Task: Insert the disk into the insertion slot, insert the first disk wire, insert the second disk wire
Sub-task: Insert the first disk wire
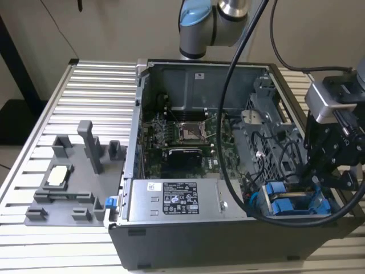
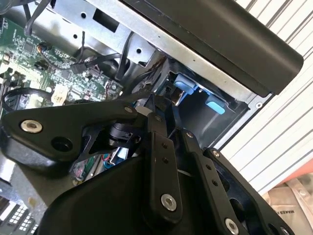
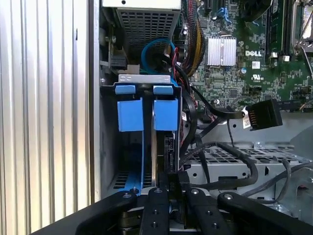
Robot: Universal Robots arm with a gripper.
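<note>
My pincer (image 3: 173, 190), pinched on a black wire plug (image 3: 174, 177) at the disk (image 3: 165, 114) seated in the insertion slot (image 3: 145, 78): I should align squarely, press gently.

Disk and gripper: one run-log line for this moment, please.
disk: seated in insertion slot | gripper: at disk's exposed edge | black connector: not plugged in

Arm (image 1: 201, 25) reaching over, end effector (image 1: 315, 180) pointing down
</note>
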